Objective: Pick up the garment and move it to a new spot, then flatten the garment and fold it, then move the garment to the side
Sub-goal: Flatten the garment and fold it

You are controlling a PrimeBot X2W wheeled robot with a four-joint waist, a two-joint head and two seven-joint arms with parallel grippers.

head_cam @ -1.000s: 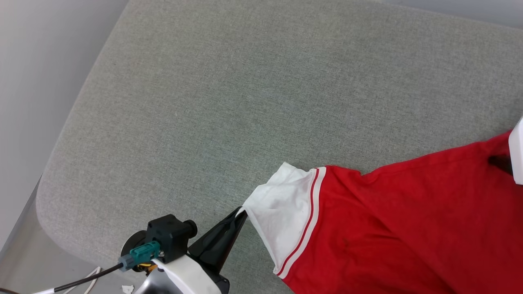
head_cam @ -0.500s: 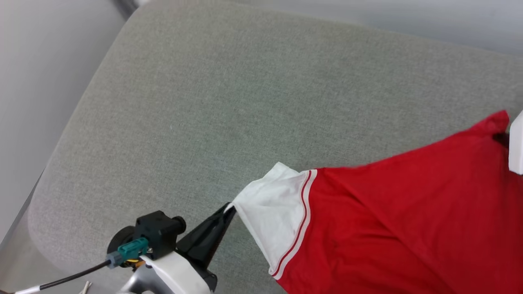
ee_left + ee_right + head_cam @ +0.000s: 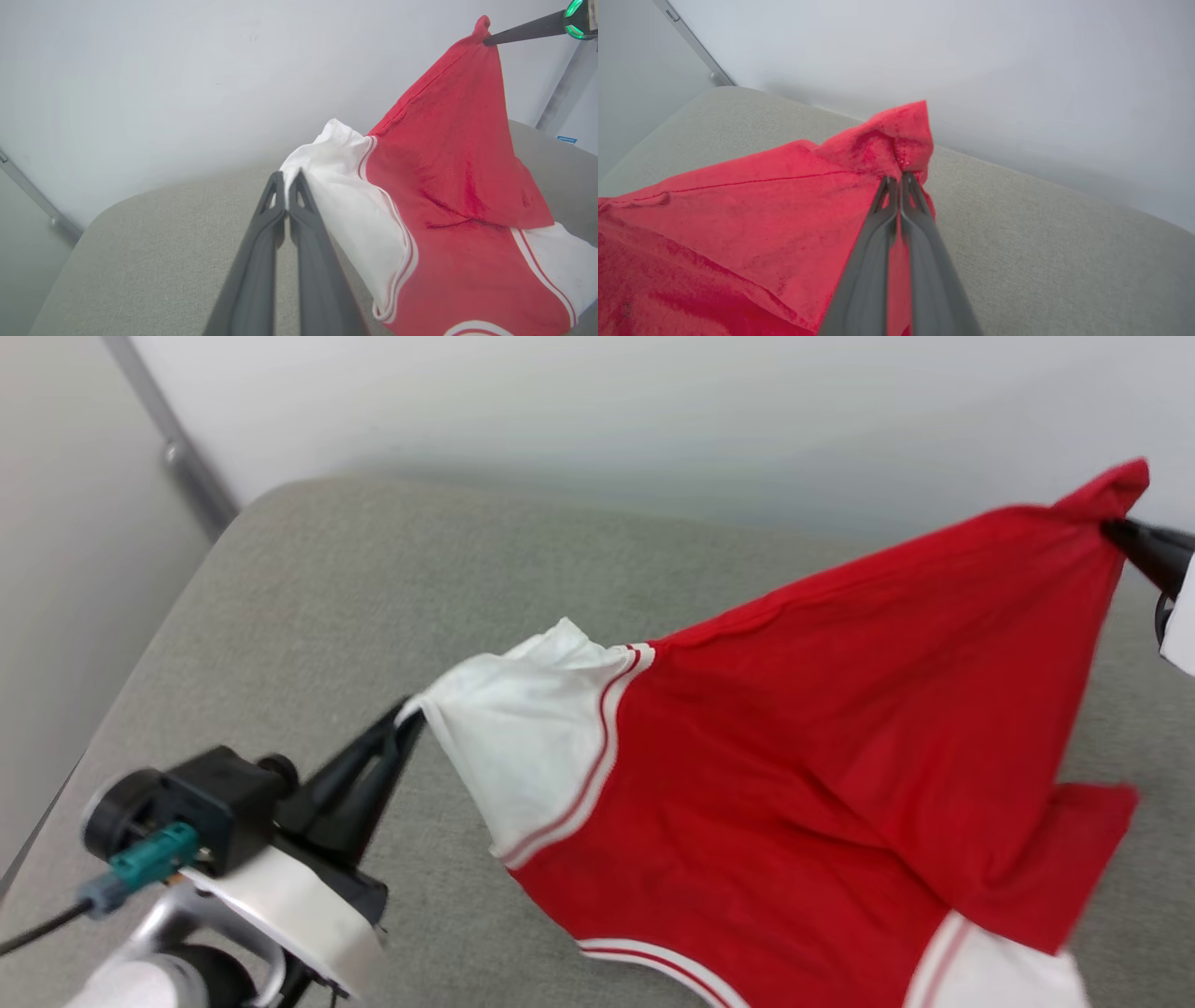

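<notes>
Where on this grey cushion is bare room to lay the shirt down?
The grey cushion is bare on its left and far part, bordered by the wall, its left edge and the white sleeve. Another bare strip lies beyond the right tool, along the wall. The near right is crowded: the garment hangs there between the left tool and the right tool.

Red jersey-style fabric garment with white sleeves (image 3: pixel 794 728) is spread from centre to right edge of the head view, in front of and above the grey woven-fabric cushion (image 3: pixel 308 597); its lower part runs off the bottom right. At lower left, the dark two-fingered left gripper (image 3: pixel 408 717) pinches the sleeve tip at its left end. At upper right, the dark-fingered right gripper (image 3: pixel 1113 530) pinches its top corner. Pale plain wall (image 3: pixel 560 401) runs across the top behind the cushion, with a grey metal strip (image 3: pixel 177 457) at upper left.
</notes>
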